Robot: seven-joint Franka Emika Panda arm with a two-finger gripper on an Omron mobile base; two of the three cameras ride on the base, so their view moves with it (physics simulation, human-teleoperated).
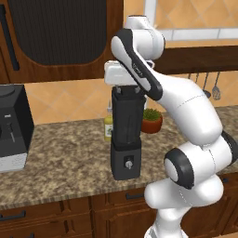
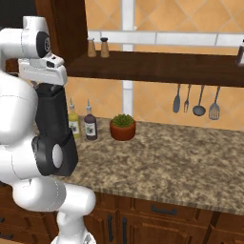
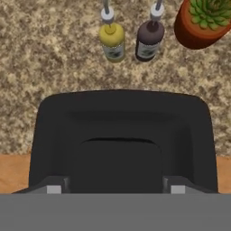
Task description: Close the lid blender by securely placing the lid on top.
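Blender lid, a small flat black square cap with rounded corners [image 3: 121, 135], sits directly beneath my gripper [image 3: 113, 189], over the mouth of the tall black blender with a dark smoky square jar [image 1: 125, 122]. The blender stands on the speckled granite tabletop [image 1: 65, 158], near its front edge. From the hand camera I look straight down on the lid's raised centre, with my two finger tips at either side of it, spread to about its width. Whether they are pressing on it or standing just off it, I cannot tell.

Behind the blender stand a yellow squeeze bottle [image 3: 112, 39], a dark brown sauce bottle [image 3: 149, 38] and a terracotta pot with a green succulent [image 3: 200, 22].

I judge the lid light, stiff and smooth, so it could slip; the raised centre is the best place to hold it. The jar looks tall and top-heavy, so pressing down should be straight and gentle.
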